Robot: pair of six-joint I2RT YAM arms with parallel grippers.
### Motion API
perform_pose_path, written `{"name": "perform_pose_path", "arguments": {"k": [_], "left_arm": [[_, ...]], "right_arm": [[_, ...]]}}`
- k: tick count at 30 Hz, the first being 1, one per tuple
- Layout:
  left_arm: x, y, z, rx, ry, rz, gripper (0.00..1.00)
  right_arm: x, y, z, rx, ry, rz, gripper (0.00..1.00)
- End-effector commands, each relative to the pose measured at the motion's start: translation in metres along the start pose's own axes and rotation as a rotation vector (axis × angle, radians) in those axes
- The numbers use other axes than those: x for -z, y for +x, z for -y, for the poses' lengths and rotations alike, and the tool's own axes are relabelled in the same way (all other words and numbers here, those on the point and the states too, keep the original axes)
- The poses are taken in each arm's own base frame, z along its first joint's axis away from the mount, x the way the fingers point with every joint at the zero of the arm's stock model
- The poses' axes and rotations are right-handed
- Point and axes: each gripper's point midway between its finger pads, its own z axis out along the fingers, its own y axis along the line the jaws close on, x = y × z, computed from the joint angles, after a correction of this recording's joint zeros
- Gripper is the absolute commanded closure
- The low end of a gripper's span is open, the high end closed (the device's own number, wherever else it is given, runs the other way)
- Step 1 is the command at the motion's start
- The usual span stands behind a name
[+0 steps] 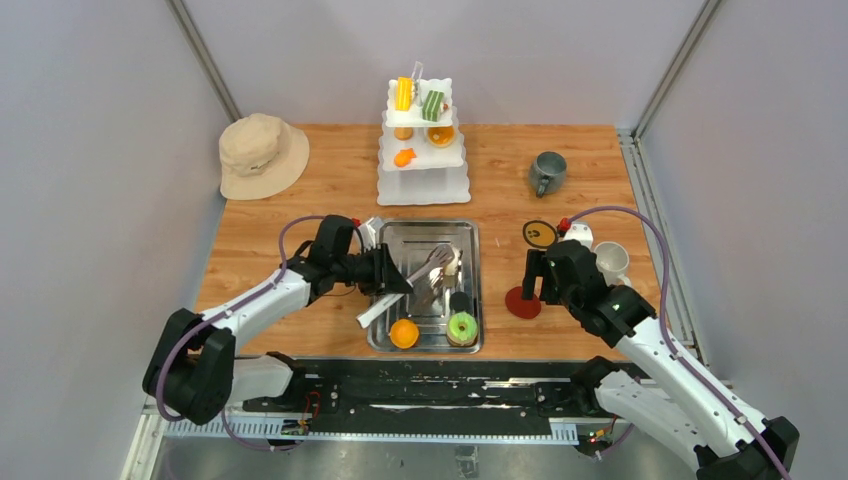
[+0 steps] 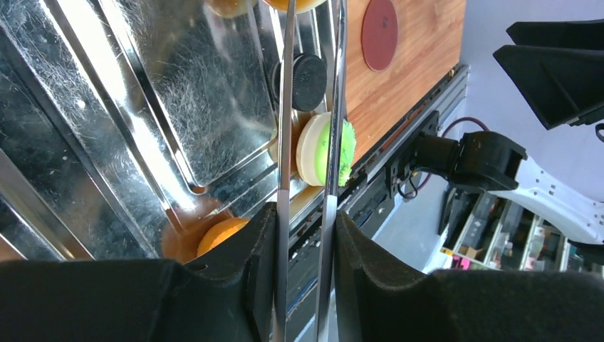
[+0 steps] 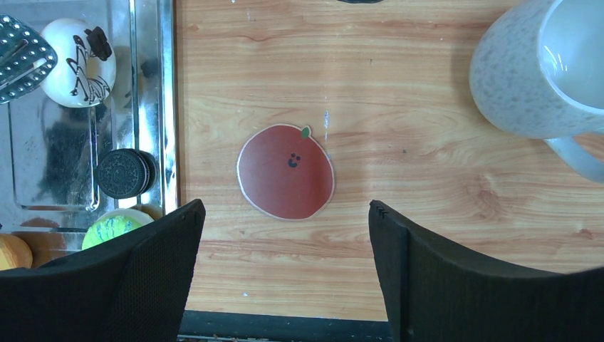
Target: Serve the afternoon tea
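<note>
Two arms from above: my left gripper (image 1: 392, 272) clamps steel tongs (image 1: 432, 272) over the tray (image 1: 425, 226) holding a green donut (image 1: 462, 326). Left wrist: the tongs run between my pads (image 2: 235, 285) (nearly parallel). Right wrist: my right gripper (image 3: 283, 214) gapes wide over a red coaster (image 3: 285, 171), white mug (image 3: 523, 71) nearby.

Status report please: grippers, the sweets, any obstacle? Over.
Left gripper shut on tongs over tray. Right gripper open above red coaster. White pastry, cookie, green donut, orange pastry in tray. No obstacle seen.

Two mugs (image 1: 547, 172), two coasters (image 1: 523, 302), one hat (image 1: 262, 155), one tray (image 1: 420, 224) (four pastries (image 1: 462, 326) inside)
</note>
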Motion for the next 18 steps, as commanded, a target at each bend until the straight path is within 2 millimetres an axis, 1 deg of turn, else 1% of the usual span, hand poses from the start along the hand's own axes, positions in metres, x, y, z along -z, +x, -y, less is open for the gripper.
{"name": "perform_pose_path", "arguments": {"k": [1, 4, 10, 14, 16, 18], "left_arm": [[0.000, -0.013, 0.012, -0.018, 0.081, 0.029, 1.00], [0.002, -0.015, -0.001, -0.014, 0.032, 0.038, 1.00], [0.002, -0.011, -0.025, 0.067, 0.003, 0.013, 1.00], [0.009, -0.013, -0.036, 0.059, -0.056, 0.015, 0.89], [0.015, -0.015, -0.043, 0.050, -0.113, 0.022, 0.85], [0.023, -0.017, -0.050, 0.031, -0.170, 0.023, 0.83]], "right_arm": [[0.000, 0.001, 0.003, 0.018, 0.008, 0.007, 0.16], [0.000, 0.001, 0.003, 0.018, 0.012, 0.007, 0.16], [-0.001, 0.000, 0.002, 0.022, 0.011, 0.005, 0.16], [-0.001, 0.002, 0.003, 0.022, 0.011, 0.009, 0.16], [0.000, 0.002, 0.004, 0.021, 0.012, 0.008, 0.16], [0.000, 0.003, 0.005, 0.022, 0.013, 0.009, 0.16]]}}
